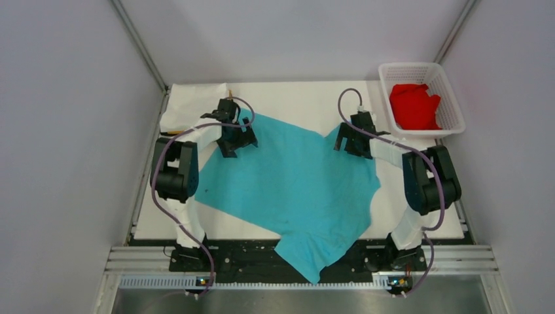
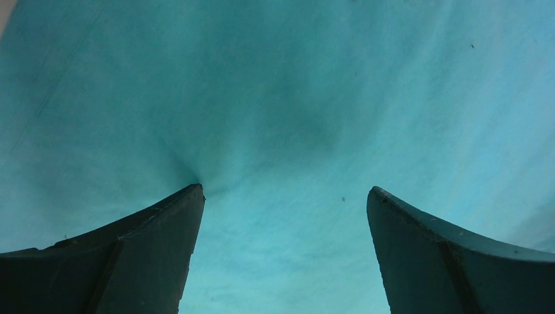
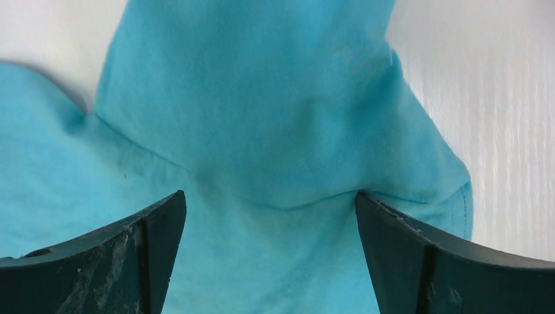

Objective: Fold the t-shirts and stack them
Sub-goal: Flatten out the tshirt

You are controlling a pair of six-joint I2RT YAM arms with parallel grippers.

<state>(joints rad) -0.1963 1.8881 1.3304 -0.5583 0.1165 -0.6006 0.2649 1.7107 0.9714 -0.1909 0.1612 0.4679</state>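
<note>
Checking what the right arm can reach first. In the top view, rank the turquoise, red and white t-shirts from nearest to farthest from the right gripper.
1. Turquoise-blue cloth t-shirt: spread mid-table, directly under the right gripper.
2. Bright red cloth t-shirt: far right, inside the white plastic lattice basket.
3. White cloth t-shirt: far-left corner, clearly farthest.
</note>
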